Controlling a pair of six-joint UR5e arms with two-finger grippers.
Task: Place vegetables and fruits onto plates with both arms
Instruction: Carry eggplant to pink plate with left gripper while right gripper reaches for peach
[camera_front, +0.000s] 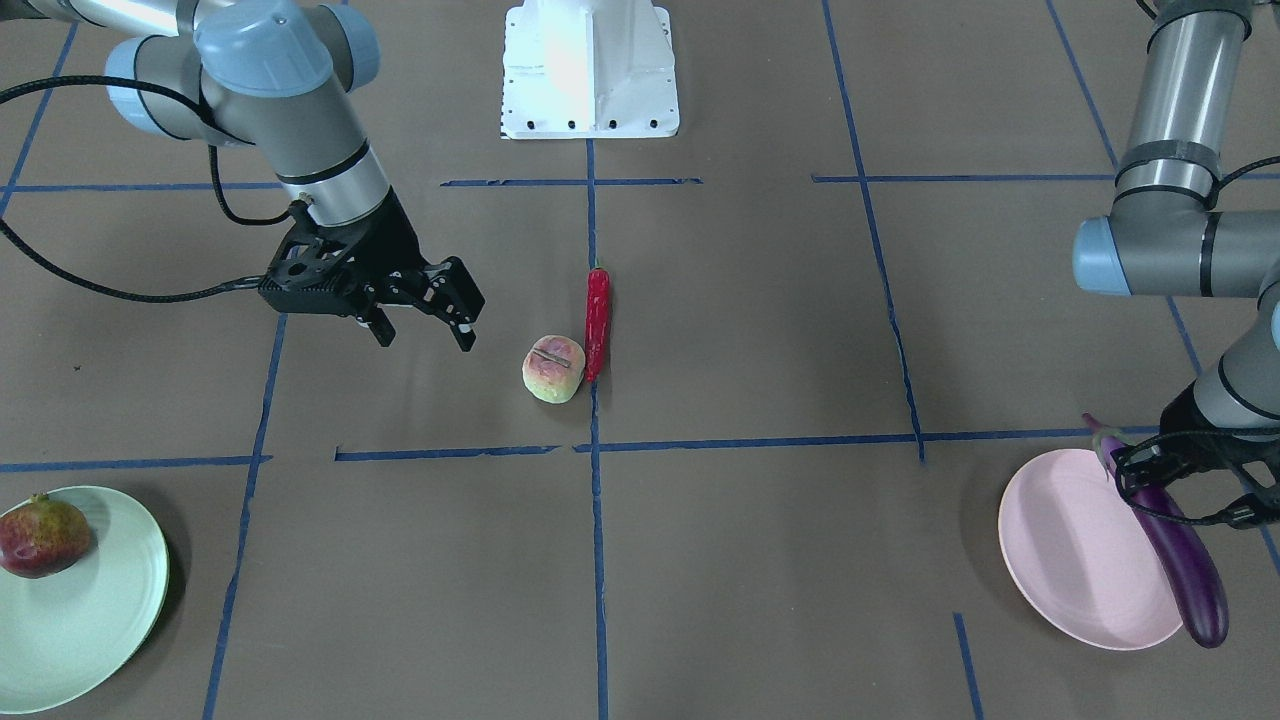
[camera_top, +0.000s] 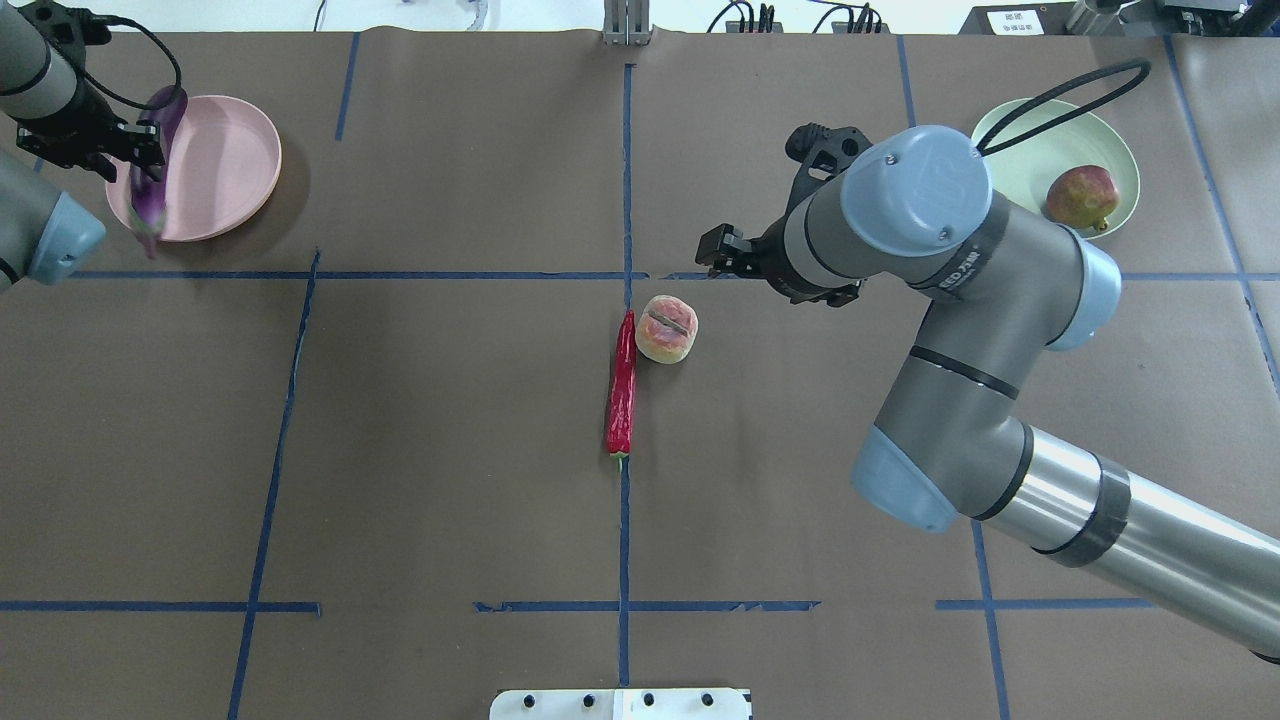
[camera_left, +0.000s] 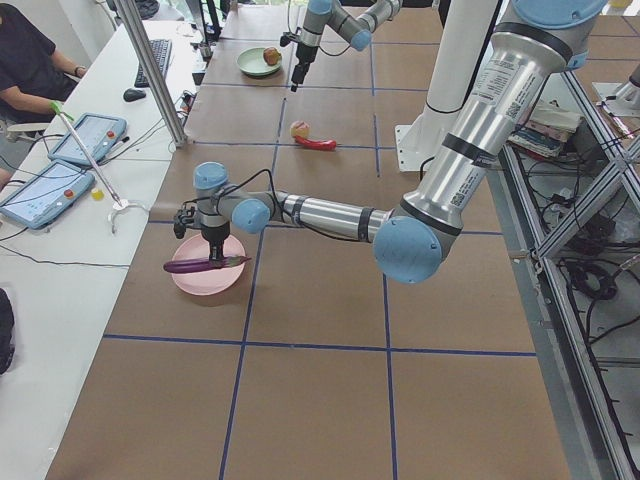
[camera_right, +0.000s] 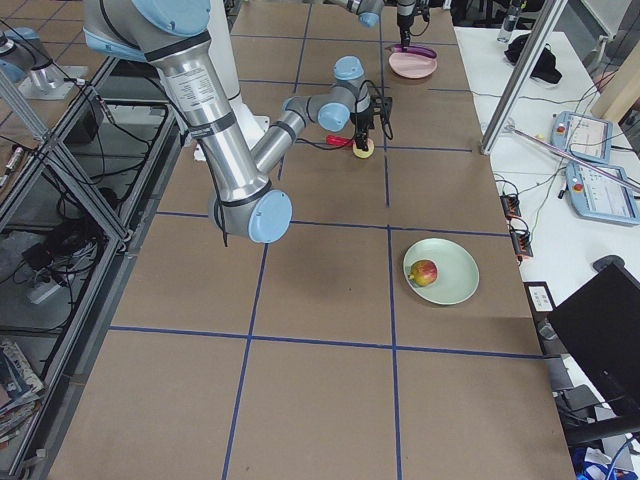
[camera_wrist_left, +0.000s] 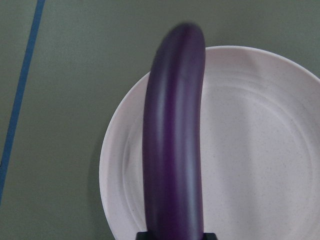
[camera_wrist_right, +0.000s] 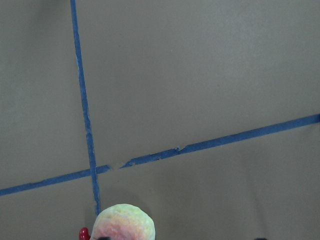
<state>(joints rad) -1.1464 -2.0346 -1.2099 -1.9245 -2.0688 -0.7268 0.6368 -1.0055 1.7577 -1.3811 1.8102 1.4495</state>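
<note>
My left gripper (camera_front: 1140, 475) is opening around the purple eggplant (camera_front: 1180, 560) near its cap, over the pale pink plate (camera_front: 1070, 560). The left wrist view shows the eggplant (camera_wrist_left: 175, 150) lying across that plate (camera_wrist_left: 260, 150). My right gripper (camera_front: 425, 338) is open and empty, above the table a little way from the peach (camera_front: 553, 369). The red chili (camera_front: 597, 322) lies right beside the peach. The pomegranate (camera_front: 42, 536) sits on the pale green plate (camera_front: 90, 620). The right wrist view shows the peach's top (camera_wrist_right: 123, 223) at its bottom edge.
The white base block (camera_front: 590, 70) stands at the table's robot side. Blue tape lines (camera_front: 597, 560) cross the brown table cover. In the overhead view the pink plate (camera_top: 220, 170) is far left and the green plate (camera_top: 1020, 150) far right.
</note>
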